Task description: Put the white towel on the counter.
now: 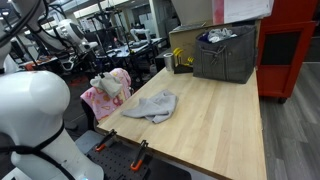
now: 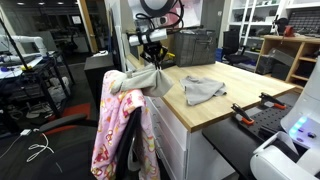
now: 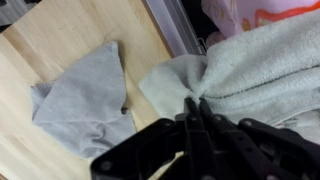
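While gray cloth (image 3: 85, 100) lies rumpled, the claw (image 3: 196, 102) pinches the fluffy white towel (image 3: 255, 70).

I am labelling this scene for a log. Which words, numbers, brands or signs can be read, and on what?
No text can be read in any view.
White sheet above the grey bin: too blurred to show any print.
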{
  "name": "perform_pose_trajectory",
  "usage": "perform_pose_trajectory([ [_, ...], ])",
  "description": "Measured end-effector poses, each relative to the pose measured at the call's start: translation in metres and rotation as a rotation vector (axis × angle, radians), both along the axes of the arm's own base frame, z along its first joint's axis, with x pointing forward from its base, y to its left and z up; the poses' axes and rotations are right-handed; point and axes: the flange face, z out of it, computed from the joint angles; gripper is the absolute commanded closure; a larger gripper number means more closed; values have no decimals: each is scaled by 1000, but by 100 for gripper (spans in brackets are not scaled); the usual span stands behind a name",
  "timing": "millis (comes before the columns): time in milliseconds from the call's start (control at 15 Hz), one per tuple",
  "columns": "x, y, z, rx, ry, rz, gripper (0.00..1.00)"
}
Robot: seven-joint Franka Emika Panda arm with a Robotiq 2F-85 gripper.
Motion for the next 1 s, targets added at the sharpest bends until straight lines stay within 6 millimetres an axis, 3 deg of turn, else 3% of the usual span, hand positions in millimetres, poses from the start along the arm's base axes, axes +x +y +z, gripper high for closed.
perform_pose_trajectory([
  [667, -8, -124, -8, -88, 19, -280, 99],
  [1000, -23, -167, -6, -106, 5, -424, 99],
])
